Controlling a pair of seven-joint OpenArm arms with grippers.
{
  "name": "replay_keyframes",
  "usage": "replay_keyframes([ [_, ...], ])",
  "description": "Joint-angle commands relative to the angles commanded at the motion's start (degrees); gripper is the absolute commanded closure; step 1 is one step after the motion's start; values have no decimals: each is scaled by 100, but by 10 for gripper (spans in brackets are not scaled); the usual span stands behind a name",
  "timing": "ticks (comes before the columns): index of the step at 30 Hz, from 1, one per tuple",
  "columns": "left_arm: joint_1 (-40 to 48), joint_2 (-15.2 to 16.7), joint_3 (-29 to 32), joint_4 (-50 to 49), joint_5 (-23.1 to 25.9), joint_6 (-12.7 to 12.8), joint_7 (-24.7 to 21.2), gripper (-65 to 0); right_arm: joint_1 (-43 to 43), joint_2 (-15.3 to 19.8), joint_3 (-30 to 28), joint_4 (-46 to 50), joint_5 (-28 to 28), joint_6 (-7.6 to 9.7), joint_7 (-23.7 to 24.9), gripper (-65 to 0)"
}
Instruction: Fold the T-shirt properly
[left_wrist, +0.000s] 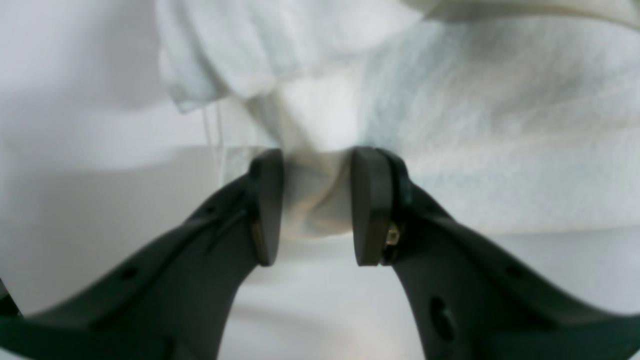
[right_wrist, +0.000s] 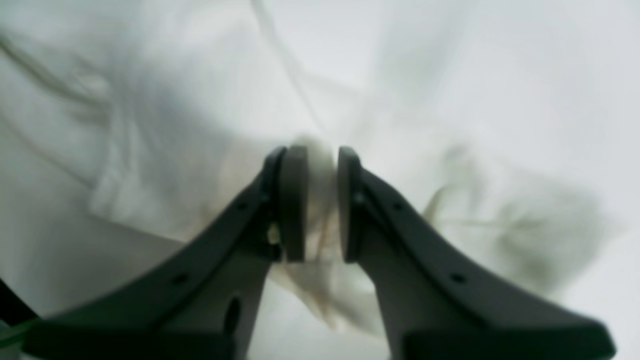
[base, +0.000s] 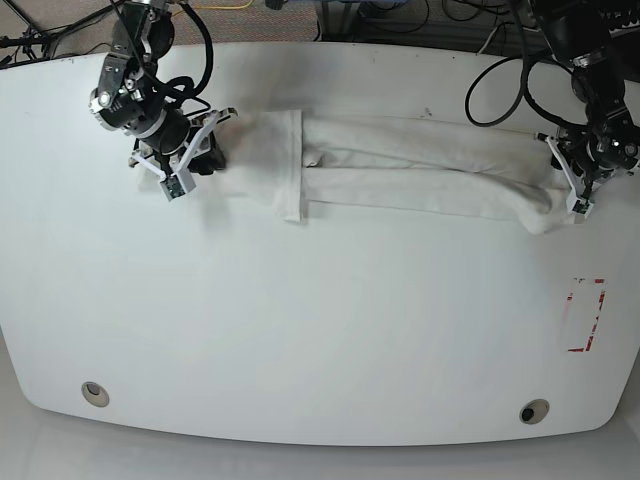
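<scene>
Two grippers are on the cloth at once, one at each end of the T-shirt (base: 410, 170), which lies stretched in a long, narrow band across the far half of the white worktop (base: 320, 330), running nearly from its left edge to its right. At the band's left end the left-hand arm in the base view brings the right gripper (right_wrist: 315, 202) down on the fabric, and its wrist view shows the jaws drawn close together with a thin wad of white cloth pinched between the pads (right_wrist: 295, 200), so it is clamped on the shirt. Over near the right edge, the left gripper (left_wrist: 316, 205) has its jaws set a little wider, and a thicker bunch of white fabric fills the gap between them, touching both pads (left_wrist: 367, 205); it looks like a firm grip, though the blur in that wrist view makes the contact hard to judge. A hemmed edge crosses the band about a third of the way along from the left, and lengthwise folds run from there toward the right end, where the cloth gathers into a rounded lump beside the left gripper. Near the right edge, below that end, a small red-outlined rectangle (base: 583, 315) is marked on the worktop, well apart from the shirt.
</scene>
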Motion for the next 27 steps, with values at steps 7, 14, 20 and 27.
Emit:
replay_keyframes([
  [7,-114,0,0,0,0,0,0,-211,35,26,9,-492,-229,0,536,-109],
  [14,-202,0,-79,9,-44,0,9,-239,123,53,35,-492,-237,0,545,-109],
  [20,-229,0,-519,431,-598,0,114,-325,167,53,35,-501,-237,0,545,-109],
  [27,-167,-167,-756,1029,-1864,0,536,-463,167,53,18,-501,-237,0,545,-109],
])
